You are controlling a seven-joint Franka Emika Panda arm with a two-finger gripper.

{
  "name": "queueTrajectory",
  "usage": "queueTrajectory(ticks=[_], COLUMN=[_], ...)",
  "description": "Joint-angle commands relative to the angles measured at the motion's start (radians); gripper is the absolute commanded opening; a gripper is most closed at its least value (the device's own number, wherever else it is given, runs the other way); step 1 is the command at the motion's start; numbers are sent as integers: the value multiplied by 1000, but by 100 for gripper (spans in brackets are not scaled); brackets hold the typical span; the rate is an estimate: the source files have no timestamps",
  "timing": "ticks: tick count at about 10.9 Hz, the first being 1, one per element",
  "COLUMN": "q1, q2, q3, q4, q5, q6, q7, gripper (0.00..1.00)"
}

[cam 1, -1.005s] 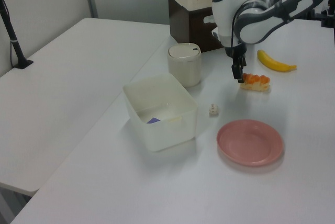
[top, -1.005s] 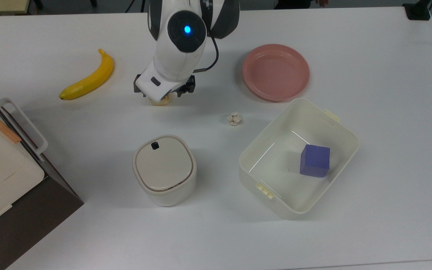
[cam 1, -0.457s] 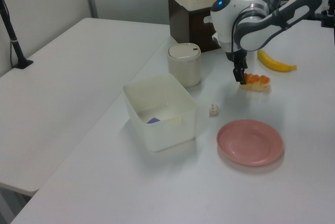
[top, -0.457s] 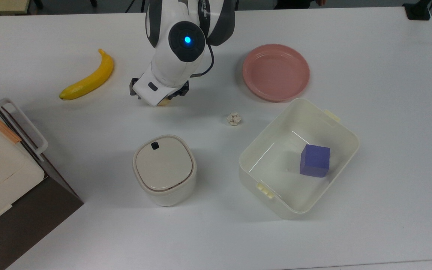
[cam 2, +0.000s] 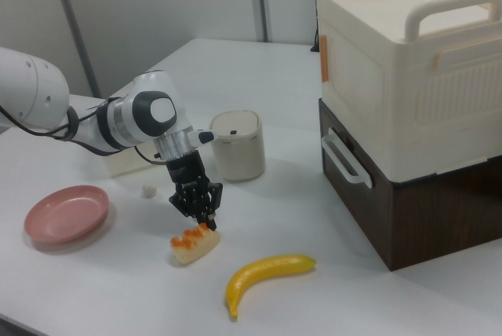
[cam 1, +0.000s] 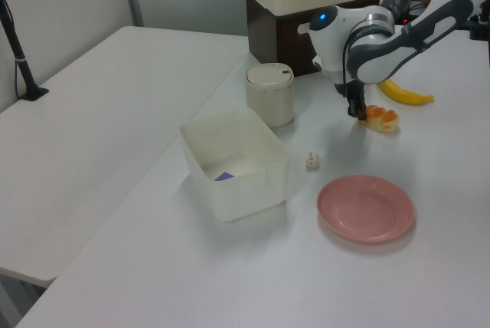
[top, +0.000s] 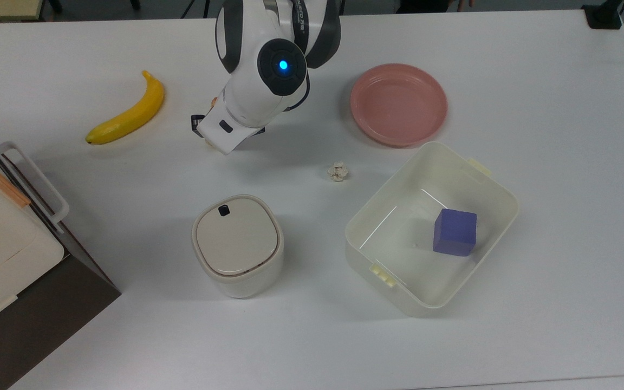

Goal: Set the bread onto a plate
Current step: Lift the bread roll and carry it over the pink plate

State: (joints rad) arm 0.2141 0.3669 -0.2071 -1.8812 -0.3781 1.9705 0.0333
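At the near edge of the right view, the yellow banana [cam 2: 268,275] lies on the white table [cam 2: 329,273], and just beyond it to the right view's left sits the bread [cam 2: 193,244], flat on the tabletop. The gripper [cam 2: 205,220] is down at the loaf's far end, its dark fingers drawn narrow around that end and touching it. The pink plate [cam 2: 66,213] rests well apart from the loaf, toward the right view's left. Farther back stand the small crumpled white object [cam 2: 147,191], the lidded cream canister [cam 2: 238,144] and the cream tub [cam 1: 236,162], which holds a purple cube [top: 455,232] in the top view.
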Motion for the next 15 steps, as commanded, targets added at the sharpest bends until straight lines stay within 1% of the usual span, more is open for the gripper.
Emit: queueTrajectory(ticks=[1,2,3,4,6,7,8,10,11,13,15], q1=[7,8,8,10,10,11,21,89,123,204,217], q2=[-22,-32,-64,-116,-236,-259,-258,-241,-211,-136,-74], q3=[-2,9,23,40,70,93,136,184,214,244,294], q4=[-18,-16,-1,2,25,49,83,97,99,117,135], q5=[-18,-10,-1,58,250,299,301,297,291,221,182], q6=[19,13,2,-19,-70,-103,-134,-147,-144,-131,-130], q7=[31,33,36,42,60,121,195,328,391,534,600], gripper=[0,0,0,0,0,0,0,0,0,0,0])
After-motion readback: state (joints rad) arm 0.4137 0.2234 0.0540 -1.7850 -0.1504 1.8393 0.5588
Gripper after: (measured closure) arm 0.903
